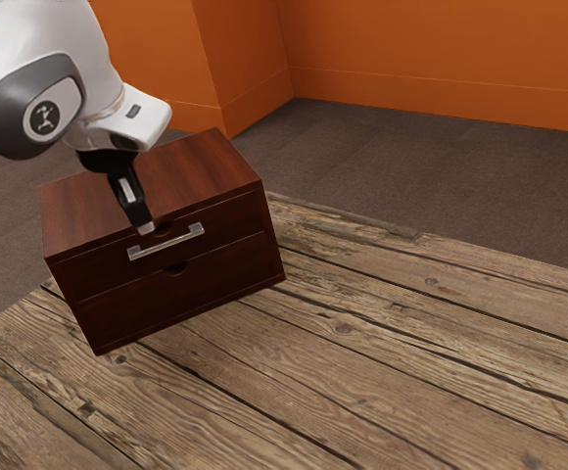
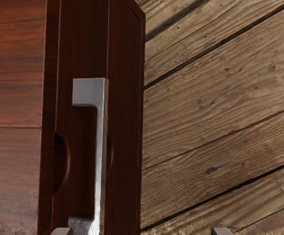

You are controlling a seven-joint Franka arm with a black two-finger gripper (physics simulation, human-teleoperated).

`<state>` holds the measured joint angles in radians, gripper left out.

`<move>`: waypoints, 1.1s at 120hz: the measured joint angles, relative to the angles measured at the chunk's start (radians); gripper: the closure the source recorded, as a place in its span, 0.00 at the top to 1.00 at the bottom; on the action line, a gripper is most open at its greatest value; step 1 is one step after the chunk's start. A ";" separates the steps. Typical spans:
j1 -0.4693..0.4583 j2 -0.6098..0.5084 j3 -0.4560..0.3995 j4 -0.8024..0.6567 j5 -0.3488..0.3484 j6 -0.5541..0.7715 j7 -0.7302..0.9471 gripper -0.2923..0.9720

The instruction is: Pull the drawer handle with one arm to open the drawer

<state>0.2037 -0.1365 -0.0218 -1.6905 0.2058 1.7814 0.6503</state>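
Gripper (image 1: 143, 223) hangs fingers-down over the front top edge of the cabinet (image 1: 166, 174), tips at the height of the top drawer (image 1: 230, 217). Jaws spread wide, nothing pinched: in the wrist view two fingertips (image 2: 61, 230) stand far apart. Handle (image 1: 166, 241), a grey metal bar across the drawer front, lies just below the tips. It runs away from the hand and sits close inside one finger, well off from the other. Reading: the wide spread leaves room to drop over the bar, and the hand is likely turned so the fingers can straddle it and hook behind. The off-centre line risks one finger landing on the bar. Drawer front looks about flush with the lower drawer (image 1: 196, 279); not opened yet. Cabinet sits on a plank table (image 1: 392, 343).
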 joint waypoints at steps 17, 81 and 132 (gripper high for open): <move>0.001 -0.019 -0.027 -0.052 0.003 -0.001 -0.037 0.44; 0.000 0.029 -0.064 -0.075 -0.003 0.082 -0.149 0.39; 0.010 0.026 -0.060 -0.116 0.086 0.184 -0.108 0.39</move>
<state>0.2136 -0.1101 -0.0820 -1.8064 0.2918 1.9650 0.5420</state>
